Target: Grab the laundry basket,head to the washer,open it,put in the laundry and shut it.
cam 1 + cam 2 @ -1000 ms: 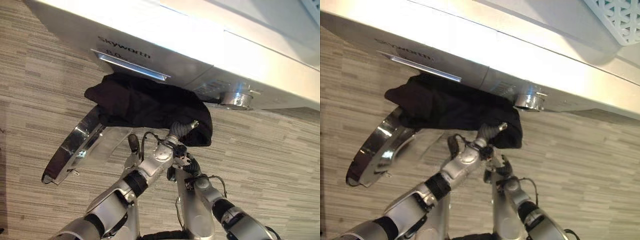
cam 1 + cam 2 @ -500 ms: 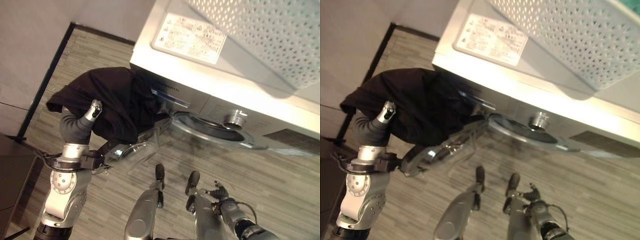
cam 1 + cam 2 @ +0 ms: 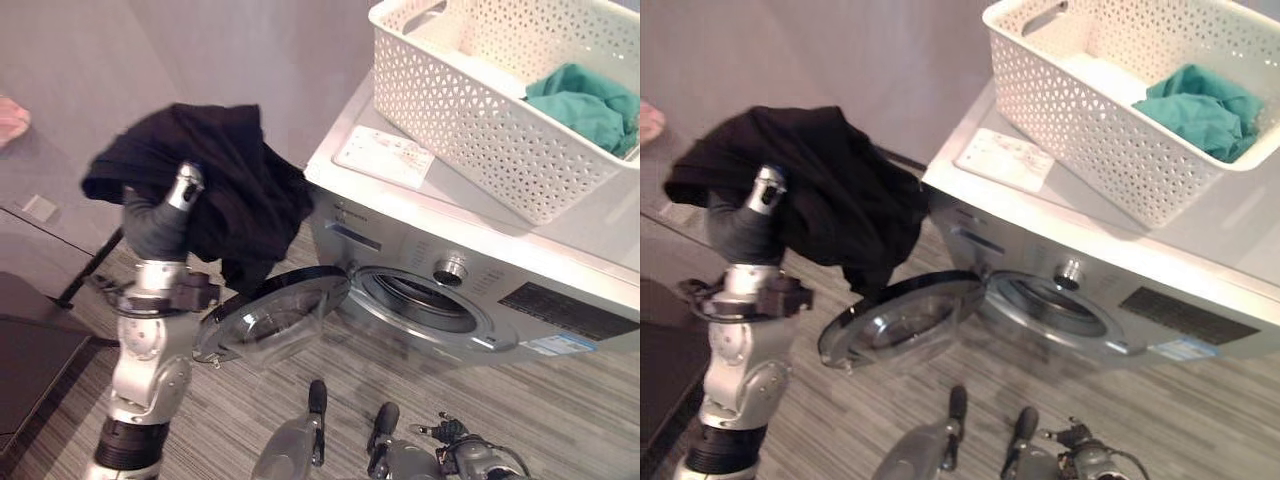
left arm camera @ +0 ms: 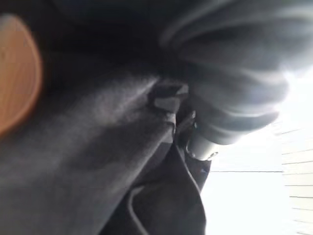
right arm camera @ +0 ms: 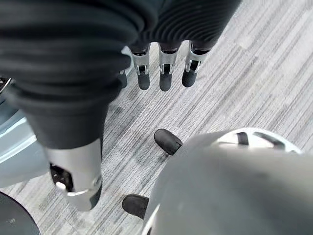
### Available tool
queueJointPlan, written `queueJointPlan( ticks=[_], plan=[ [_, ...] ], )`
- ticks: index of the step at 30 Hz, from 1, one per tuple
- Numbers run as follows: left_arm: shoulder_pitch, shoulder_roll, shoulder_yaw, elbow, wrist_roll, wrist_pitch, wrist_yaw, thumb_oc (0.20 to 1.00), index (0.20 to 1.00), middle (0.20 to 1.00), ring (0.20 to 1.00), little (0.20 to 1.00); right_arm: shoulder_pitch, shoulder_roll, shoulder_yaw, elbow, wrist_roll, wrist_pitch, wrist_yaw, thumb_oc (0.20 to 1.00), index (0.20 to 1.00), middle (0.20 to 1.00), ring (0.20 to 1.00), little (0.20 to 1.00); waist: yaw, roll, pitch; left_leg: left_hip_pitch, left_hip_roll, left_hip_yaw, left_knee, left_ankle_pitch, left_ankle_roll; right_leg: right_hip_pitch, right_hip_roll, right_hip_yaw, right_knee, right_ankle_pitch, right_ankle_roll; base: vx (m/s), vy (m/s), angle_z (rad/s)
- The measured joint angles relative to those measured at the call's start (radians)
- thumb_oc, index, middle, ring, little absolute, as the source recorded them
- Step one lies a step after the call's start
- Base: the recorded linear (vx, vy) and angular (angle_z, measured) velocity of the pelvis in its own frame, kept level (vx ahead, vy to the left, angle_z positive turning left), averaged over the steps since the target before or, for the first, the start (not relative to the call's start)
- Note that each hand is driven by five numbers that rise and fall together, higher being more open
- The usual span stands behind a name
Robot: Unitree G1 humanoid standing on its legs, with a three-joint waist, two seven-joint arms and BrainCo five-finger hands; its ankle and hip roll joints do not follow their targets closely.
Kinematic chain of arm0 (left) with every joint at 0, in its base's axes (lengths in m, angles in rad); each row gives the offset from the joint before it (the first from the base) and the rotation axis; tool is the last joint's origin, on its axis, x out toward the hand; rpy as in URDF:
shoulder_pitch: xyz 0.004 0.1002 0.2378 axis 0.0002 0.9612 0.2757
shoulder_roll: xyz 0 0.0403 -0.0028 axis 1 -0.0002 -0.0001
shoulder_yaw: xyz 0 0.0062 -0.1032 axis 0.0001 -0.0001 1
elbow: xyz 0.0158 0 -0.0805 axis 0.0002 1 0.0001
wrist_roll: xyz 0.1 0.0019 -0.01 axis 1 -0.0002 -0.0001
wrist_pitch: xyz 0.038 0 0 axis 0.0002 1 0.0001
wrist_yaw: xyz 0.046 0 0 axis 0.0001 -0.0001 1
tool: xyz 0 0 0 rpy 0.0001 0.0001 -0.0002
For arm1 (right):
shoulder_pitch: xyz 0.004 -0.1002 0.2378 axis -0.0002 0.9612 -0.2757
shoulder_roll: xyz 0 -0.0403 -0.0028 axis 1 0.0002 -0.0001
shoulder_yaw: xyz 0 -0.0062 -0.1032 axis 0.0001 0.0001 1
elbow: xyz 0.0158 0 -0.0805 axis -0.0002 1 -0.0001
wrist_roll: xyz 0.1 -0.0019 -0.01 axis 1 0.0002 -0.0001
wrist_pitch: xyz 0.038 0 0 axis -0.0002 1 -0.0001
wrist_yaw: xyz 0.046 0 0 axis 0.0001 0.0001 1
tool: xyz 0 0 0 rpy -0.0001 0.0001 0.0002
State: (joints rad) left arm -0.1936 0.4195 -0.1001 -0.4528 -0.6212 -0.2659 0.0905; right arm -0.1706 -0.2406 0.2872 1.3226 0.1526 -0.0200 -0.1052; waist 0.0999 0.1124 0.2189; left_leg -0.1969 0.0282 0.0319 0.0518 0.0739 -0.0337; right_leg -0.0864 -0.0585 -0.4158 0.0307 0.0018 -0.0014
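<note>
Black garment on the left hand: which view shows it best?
The right eye view: the whole black garment shows, draped over the raised left hand, beside the washer's open door. The left eye view shows much the same. The left wrist view shows dark folds up close.

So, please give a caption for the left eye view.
Left hand lifts black garment beside open washer door; white basket sits on top.

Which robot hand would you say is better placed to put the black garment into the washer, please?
Left. The left robot hand is already under the black garment, beside the open door; the right robot hand hangs open, low over the floor.
</note>
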Motion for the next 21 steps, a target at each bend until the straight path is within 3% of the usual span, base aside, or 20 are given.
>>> queueJointPlan(
  ticks=[8,11,14,16,18,20,21],
  plan=[
    [-0.169,-0.038,-0.029,-0.051,-0.007,0.006,-0.023,0.200,0.200,0.200,0.200,0.200,0.009,0.000,0.069,0.002,-0.052,0.019,0.024,1.000,1.000,1.000,1.000,1.000,-0.012,0.017,-0.032,0.119,0.010,0.005,-0.047,0.002,-0.008,0.128,0.021,0.002,-0.076,0.016,-0.001,-0.06,0.001,-0.02],
    [-0.162,-0.047,-0.051,-0.091,-0.010,-0.001,-0.035,0.200,0.200,0.200,0.200,0.200,0.037,-0.001,0.066,0.002,-0.052,0.022,0.026,1.000,1.000,1.000,1.000,1.000,-0.019,0.016,-0.079,0.141,0.010,0.006,-0.058,-0.001,-0.012,0.157,0.026,0.002,-0.101,0.019,0.002,0.04,-0.006,0.01],
    [-0.063,-0.092,-0.135,-0.073,-0.057,0.003,-0.062,0.200,0.200,0.200,0.200,0.200,0.079,0.000,0.044,0.000,-0.052,0.024,0.028,1.000,1.000,1.000,1.000,1.000,-0.026,-0.007,-0.109,0.199,0.010,0.007,-0.077,-0.004,-0.013,0.218,0.032,0.002,-0.117,0.008,0.006,0.07,-0.029,0.02],
    [0.061,-0.133,-0.267,0.024,-0.110,0.024,-0.091,0.200,0.200,0.200,0.200,0.200,0.110,0.000,0.044,0.000,-0.052,0.024,0.037,1.000,1.000,1.000,1.000,1.000,-0.027,-0.027,-0.122,0.199,0.010,0.005,-0.079,-0.005,-0.013,0.220,0.034,-0.002,-0.117,0.004,0.006,0.01,-0.045,0.05],
    [0.084,-0.117,-0.355,0.221,-0.125,0.087,-0.104,0.200,0.200,0.200,0.200,0.200,0.118,0.000,0.046,0.000,-0.051,0.025,0.040,1.000,1.000,1.000,1.000,1.000,-0.029,-0.034,-0.117,0.189,0.015,0.005,-0.071,-0.008,-0.017,0.208,0.038,-0.001,-0.117,0.005,0.002,-0.07,-0.045,-0.03],
    [0.108,-0.099,-0.419,0.391,-0.119,0.118,-0.117,0.200,0.200,0.200,0.200,0.200,0.093,0.005,0.049,-0.025,-0.049,0.023,0.039,1.000,1.000,1.000,1.000,1.000,-0.051,-0.057,-0.078,0.095,0.032,0.003,-0.028,-0.013,-0.020,0.103,0.039,-0.002,-0.050,-0.015,-0.019,-0.21,-0.040,-0.07],
    [0.107,-0.101,-0.470,0.497,-0.115,0.142,-0.117,0.200,0.200,0.200,0.200,0.200,0.050,0.017,0.049,-0.029,-0.047,0.022,0.034,1.000,1.000,1.000,1.000,1.000,-0.056,-0.077,-0.018,0.033,0.036,0.005,0.006,-0.005,-0.019,0.044,0.043,-0.004,-0.008,-0.010,-0.023,-0.37,-0.022,-0.08]
  ],
)
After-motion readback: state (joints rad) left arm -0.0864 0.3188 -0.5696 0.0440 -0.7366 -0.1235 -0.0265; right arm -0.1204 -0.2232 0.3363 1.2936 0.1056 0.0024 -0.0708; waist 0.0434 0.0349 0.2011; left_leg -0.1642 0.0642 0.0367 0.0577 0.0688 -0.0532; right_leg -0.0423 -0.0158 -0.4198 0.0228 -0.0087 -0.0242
